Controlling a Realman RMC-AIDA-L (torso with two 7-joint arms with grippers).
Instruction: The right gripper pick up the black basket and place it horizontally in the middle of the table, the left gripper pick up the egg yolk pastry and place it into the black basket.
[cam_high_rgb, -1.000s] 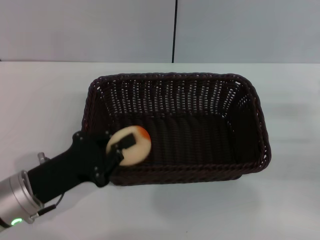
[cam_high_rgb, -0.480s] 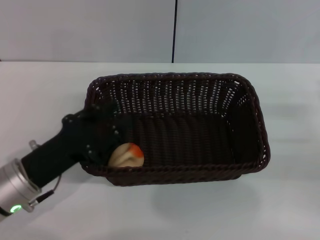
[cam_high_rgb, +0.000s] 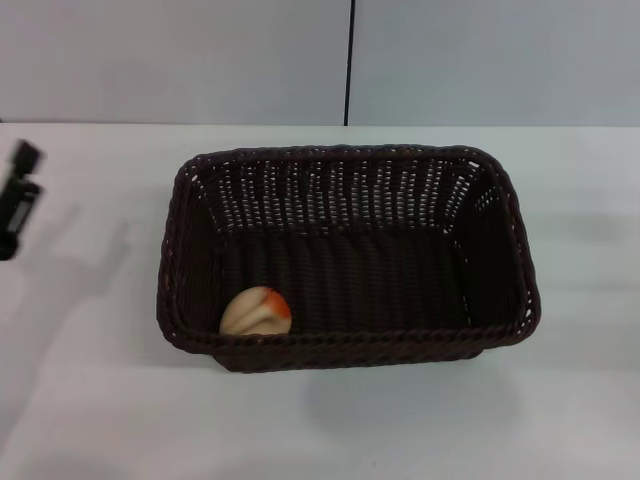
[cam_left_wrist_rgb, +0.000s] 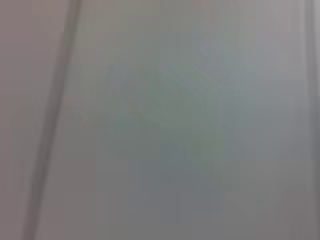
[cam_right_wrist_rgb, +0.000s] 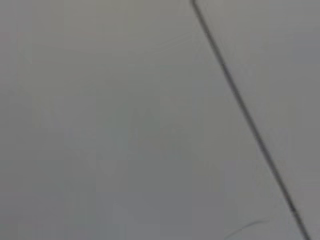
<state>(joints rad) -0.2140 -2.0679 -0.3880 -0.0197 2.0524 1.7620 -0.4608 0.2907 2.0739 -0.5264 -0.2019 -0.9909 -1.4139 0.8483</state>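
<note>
The black basket (cam_high_rgb: 350, 160) lies lengthwise across the middle of the white table (cam_high_rgb: 90, 400) in the head view. The egg yolk pastry (cam_high_rgb: 256, 312) rests inside it, on the floor at its near left corner, orange-red patch facing right. My left gripper (cam_high_rgb: 18, 198) shows only as a blurred black tip at the far left edge, well clear of the basket and holding nothing that I can see. My right gripper is out of view. Both wrist views show only a plain grey surface.
A grey wall (cam_high_rgb: 200, 60) with a dark vertical seam (cam_high_rgb: 350, 60) stands behind the table's far edge. White tabletop surrounds the basket on all sides.
My left gripper has let go of the pastry inside the basket and has pulled back out to the far left. The pastry now lies in the near left corner.
</note>
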